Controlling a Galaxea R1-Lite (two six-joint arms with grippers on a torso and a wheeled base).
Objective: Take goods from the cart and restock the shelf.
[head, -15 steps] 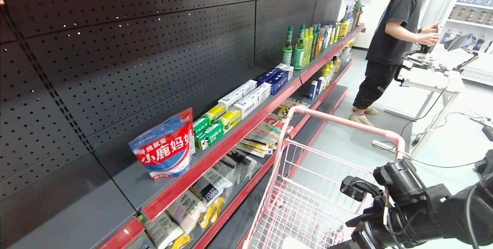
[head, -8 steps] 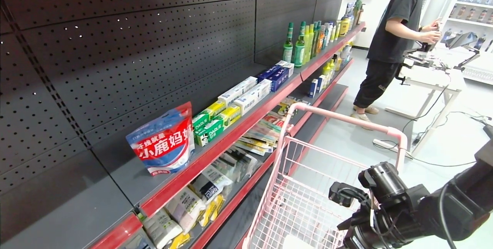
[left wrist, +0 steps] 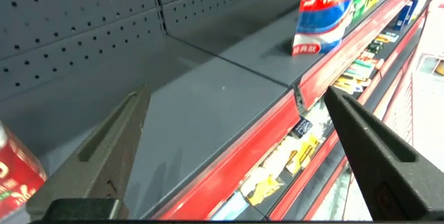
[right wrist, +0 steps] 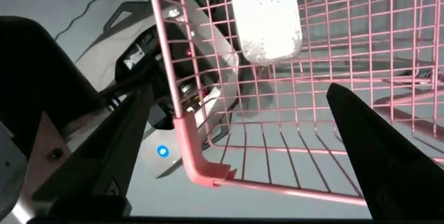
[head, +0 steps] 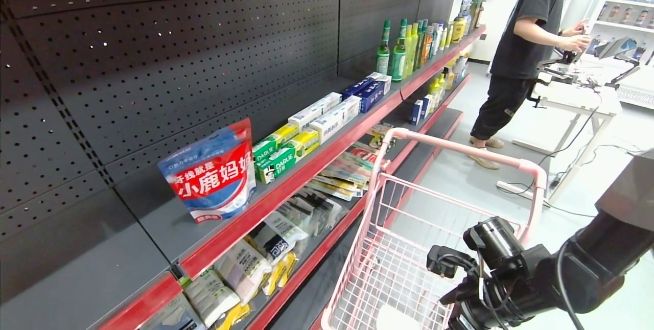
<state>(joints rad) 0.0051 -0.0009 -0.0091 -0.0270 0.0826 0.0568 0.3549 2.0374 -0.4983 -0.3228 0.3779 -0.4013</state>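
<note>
- Left gripper (left wrist: 236, 91): fingers spread wide, nothing between them. It hangs over a bare stretch of the grey shelf (left wrist: 208, 106), well apart from the cart.
- Red-and-blue pouch (head: 212, 177): stands upright on that shelf board, just beside the green toothpaste boxes (head: 278, 159). Judged already stocked and no part of the coming move.
- Cart (head: 460, 150): pink wire basket, standing to the right of the shelf and near its red front edge.
- White packet (right wrist: 267, 16): lies flat on the basket floor. It is the only stock I can make out in the cart.
- Right gripper (right wrist: 239, 89): fingers wide apart and empty, poised over the near corner of the cart's rim. The packet lies ahead of it and lower down, inside the wire.
- Governing relation: the packet's long axis runs roughly crosswise to the line between the two right fingers, so they would close across its narrower width with little wrist turn — a judgement only.
- Arm assignment: the right arm is plainly the nearer to the packet. The rim corner sits between gripper and packet — the descent should clear it first.
</note>
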